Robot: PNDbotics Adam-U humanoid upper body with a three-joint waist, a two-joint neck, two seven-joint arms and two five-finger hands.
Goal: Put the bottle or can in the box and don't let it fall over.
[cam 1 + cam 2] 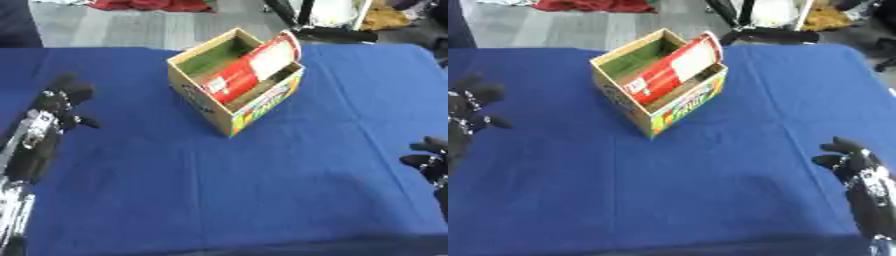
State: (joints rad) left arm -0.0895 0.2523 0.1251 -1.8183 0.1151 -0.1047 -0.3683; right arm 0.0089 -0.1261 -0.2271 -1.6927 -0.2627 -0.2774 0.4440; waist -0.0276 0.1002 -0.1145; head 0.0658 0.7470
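A red and white can (252, 70) lies tilted inside the open cardboard box (262, 103), its top end leaning over the box's far right rim. The box stands on the blue table (262, 175), a little behind the middle. My left hand (59, 102) hovers at the left edge, well apart from the box, its fingers relaxed and holding nothing. At the lower right my right hand (852, 162) shows with its fingers up and nothing in it.
Beyond the table's far edge are a grey floor, red cloth (153, 5) and black stand legs (324, 30). Bare blue cloth stretches in front of the box and between the two hands.
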